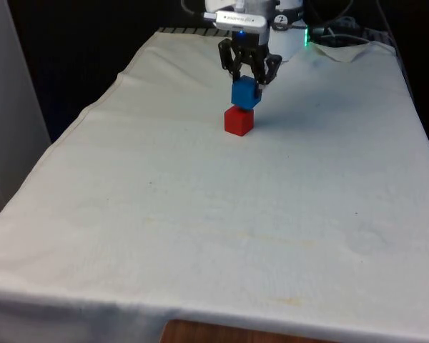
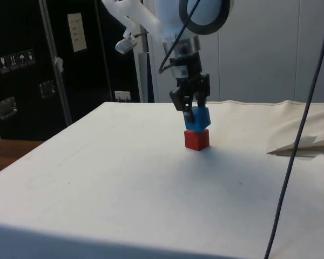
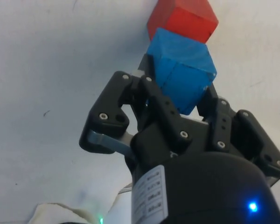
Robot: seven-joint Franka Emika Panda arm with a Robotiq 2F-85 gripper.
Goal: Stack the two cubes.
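The red cube (image 1: 239, 121) sits on the white cloth at the far middle of the table. Directly over it, the blue cube (image 1: 245, 93) is held slightly tilted, its underside touching or almost touching the red top. My gripper (image 1: 248, 80) comes down from above, shut on the blue cube. From the side, the blue cube (image 2: 197, 117) meets the red cube (image 2: 196, 139) with no clear gap, and the gripper (image 2: 190, 109) clamps its upper part. In the wrist view the gripper (image 3: 177, 91) pinches the blue cube (image 3: 182, 70), with the red cube (image 3: 183, 18) just beyond it.
A rumpled fold of cloth (image 2: 305, 144) lies to the side view's right, and a dark cable (image 2: 291, 162) hangs in front of it. White cloth (image 1: 200, 214) stretches from the cubes to the near edge.
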